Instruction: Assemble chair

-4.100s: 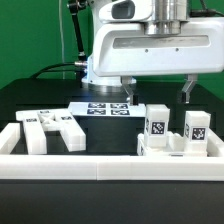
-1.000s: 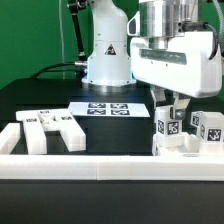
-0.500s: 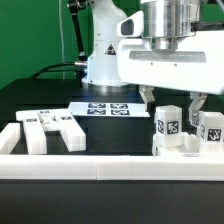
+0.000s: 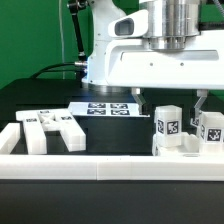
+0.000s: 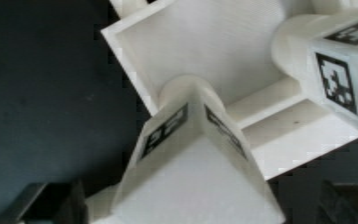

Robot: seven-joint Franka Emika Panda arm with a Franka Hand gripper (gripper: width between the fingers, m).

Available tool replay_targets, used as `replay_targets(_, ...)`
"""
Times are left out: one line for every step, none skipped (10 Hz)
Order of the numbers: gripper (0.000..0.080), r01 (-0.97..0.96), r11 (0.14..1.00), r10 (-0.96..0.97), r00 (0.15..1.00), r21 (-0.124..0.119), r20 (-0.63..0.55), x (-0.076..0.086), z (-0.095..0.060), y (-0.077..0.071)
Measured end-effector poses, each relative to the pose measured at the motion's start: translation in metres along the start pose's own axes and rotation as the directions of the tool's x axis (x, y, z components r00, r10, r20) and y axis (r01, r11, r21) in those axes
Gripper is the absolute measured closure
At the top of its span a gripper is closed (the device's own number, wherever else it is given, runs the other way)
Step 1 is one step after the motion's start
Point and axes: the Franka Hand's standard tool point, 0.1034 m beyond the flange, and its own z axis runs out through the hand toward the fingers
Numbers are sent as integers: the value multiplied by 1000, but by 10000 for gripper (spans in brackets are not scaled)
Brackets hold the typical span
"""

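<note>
Part of the chair stands at the exterior view's right: a low white base with two upright tagged blocks. My gripper hangs just above it, open, its fingers spread wide on either side of the nearer block and apart from it. In the wrist view that upright piece rises between my dark fingertips, with the gripper open around it. A tagged block and a flat slab lie beyond. More loose chair pieces lie at the exterior view's left.
The marker board lies flat on the black table behind the parts. A long white border wall runs along the front, with a side wall at the exterior view's left. The arm's white base stands behind.
The gripper was open near the upright tagged block a second ago. It has kept its fingers spread wide and come down slightly. The block stays standing.
</note>
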Motion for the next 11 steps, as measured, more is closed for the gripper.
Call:
replay_targets(150,83,997,-83,997,0,-1,0,0,0)
replay_targets(150,182,983,-182,983,-2,-5,2,-1,0)
replay_targets(150,272,962,-272,962,-3,-11,3,-2,0)
replay_targets(150,362,932,-362,932,-4,-10,4,-1,2)
replay_targets(150,424,906,-424,906,-5,-9,3,-1,2)
replay_targets(150,432,902,-432,902,-5,-9,3,-1,2)
replay_targets(150,430,903,-430,903,-5,-9,3,-1,2)
replay_targets(262,430,903,-430,903,-5,-9,3,-1,2)
replay_targets(262,423,906,-423,906,-5,-9,3,-1,2)
replay_targets(463,407,913,-407,913,-5,-9,3,-1,2)
replay_targets(511,407,914,-407,914,-5,-9,3,-1,2)
